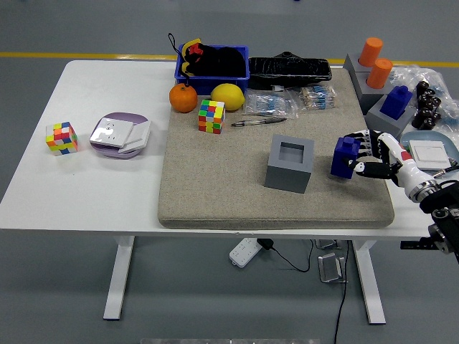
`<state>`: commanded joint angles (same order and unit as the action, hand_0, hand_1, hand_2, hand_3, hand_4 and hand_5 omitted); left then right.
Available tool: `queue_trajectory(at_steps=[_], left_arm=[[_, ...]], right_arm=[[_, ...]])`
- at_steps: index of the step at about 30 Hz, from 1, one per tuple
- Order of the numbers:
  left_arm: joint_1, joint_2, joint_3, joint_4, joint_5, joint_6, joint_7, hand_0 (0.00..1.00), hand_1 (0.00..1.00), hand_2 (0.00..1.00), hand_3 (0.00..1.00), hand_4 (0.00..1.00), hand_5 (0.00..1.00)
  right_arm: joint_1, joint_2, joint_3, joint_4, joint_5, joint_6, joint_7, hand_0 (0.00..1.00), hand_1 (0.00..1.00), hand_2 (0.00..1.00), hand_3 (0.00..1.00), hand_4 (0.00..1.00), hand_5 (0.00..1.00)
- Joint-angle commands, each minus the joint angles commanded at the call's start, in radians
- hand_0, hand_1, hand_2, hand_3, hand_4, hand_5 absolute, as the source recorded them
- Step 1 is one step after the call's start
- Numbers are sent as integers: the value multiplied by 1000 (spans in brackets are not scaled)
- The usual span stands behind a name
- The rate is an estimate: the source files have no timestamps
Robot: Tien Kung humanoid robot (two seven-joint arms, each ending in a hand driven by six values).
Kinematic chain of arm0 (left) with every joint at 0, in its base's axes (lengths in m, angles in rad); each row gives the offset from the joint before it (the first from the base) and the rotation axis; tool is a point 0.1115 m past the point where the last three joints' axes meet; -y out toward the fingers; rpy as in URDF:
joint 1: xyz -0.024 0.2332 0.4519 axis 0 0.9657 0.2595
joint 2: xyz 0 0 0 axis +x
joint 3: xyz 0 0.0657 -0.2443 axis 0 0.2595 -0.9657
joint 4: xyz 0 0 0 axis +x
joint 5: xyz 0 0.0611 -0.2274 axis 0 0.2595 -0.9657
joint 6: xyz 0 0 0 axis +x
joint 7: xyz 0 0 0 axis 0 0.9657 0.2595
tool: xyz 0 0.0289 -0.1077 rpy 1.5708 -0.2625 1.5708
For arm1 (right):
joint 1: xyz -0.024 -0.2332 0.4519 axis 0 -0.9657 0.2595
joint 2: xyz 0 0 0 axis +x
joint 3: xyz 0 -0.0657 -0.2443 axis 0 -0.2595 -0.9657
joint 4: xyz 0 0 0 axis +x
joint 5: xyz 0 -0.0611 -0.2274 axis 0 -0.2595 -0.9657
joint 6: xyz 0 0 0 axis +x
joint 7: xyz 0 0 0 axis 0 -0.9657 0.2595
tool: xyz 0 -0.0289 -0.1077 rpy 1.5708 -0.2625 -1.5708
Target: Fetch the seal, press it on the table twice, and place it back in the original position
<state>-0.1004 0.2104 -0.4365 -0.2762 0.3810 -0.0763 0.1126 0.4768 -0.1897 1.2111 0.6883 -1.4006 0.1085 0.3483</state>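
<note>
The blue seal (345, 157) stands low over the beige mat (215, 186), just right of the hollow grey block (290, 164). Whether its base touches the mat I cannot tell. My right hand (361, 158) comes in from the right edge and is shut on the seal, fingers wrapped round its right side. A second blue block (395, 101) sits on a grey stand at the back right. The left arm does not show.
On the mat's far part lie a colour cube (211, 116), a pen (258, 122), an orange (183, 98) and a lemon (227, 96). A blue bin (213, 63) stands behind them. Left of the mat are another cube (62, 137) and a purple plate (120, 135). Orange cylinders (375, 61) stand at the back right.
</note>
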Motion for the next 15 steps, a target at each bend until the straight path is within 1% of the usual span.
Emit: queue_trajectory(at_steps=[9, 12, 15], left_arm=[[2, 2, 2, 0, 1, 0, -1, 814, 817, 790, 840, 793, 396], [2, 1, 1, 0, 1, 0, 0, 812, 818, 790, 840, 793, 396], [2, 0, 2, 0, 0, 0, 0, 812, 818, 790, 840, 793, 396]], right_arm=[[-3, 4, -20, -31, 0, -6, 4, 510, 411, 423, 486, 607, 2], [-4, 2, -21, -27, 2, -6, 3, 510, 407, 422, 481, 610, 2], [-2, -3, -9, -2, 3, -1, 1, 510, 407, 422, 481, 610, 2]])
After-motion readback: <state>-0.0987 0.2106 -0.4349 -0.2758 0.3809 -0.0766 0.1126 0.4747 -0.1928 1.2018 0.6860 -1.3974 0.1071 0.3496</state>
